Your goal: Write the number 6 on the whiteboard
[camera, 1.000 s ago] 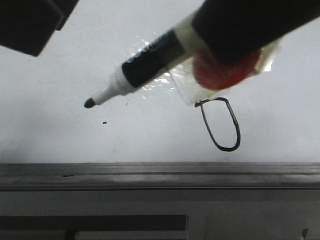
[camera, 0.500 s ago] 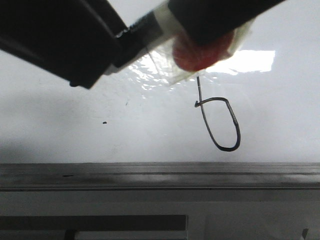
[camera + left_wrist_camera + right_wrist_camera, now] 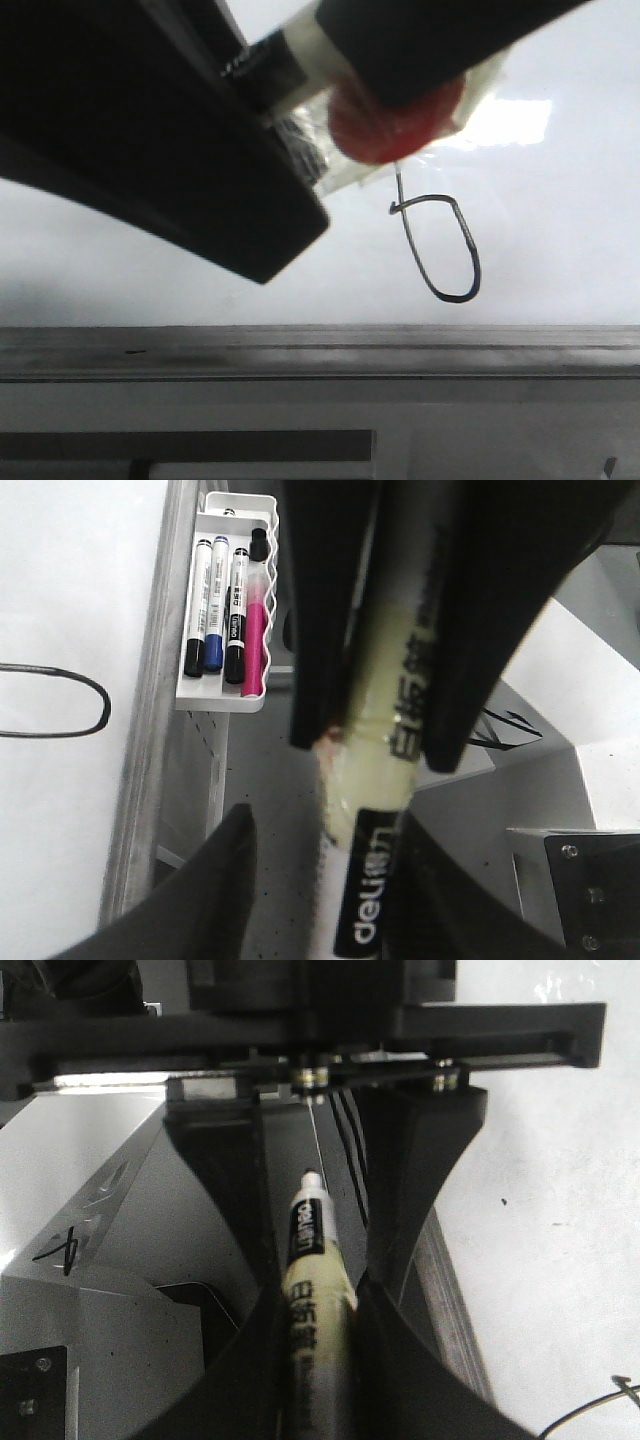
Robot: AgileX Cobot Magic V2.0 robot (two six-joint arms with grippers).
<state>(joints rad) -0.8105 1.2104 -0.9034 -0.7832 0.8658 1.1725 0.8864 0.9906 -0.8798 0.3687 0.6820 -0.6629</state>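
In the past few moments the marker (image 3: 285, 60), already off the whiteboard (image 3: 560, 230), has moved up and to the left in the front view. This has uncovered the short stem of the 6 (image 3: 440, 250), which was hidden before. Over the same span the left tool (image 3: 325, 870) has swept in from 10 o'clock, and it now blocks the marker's tip and the tiny dot from the front camera. The right tool (image 3: 315, 1380) is pinching the marker's taped barrel. The left tool's fingers stand spread on either side of the black tip end, and a sliver of grey shows between one finger and the barrel, so it does not look closed on it. The 6 sits on the board at about 4 o'clock from the front view's centre, just above the grey ledge (image 3: 320, 350). Its loop is closed and the line is unbroken. The writing itself therefore appears finished. The arms seem to be meeting for a handover or to deal with the tip, though I cannot tell which.
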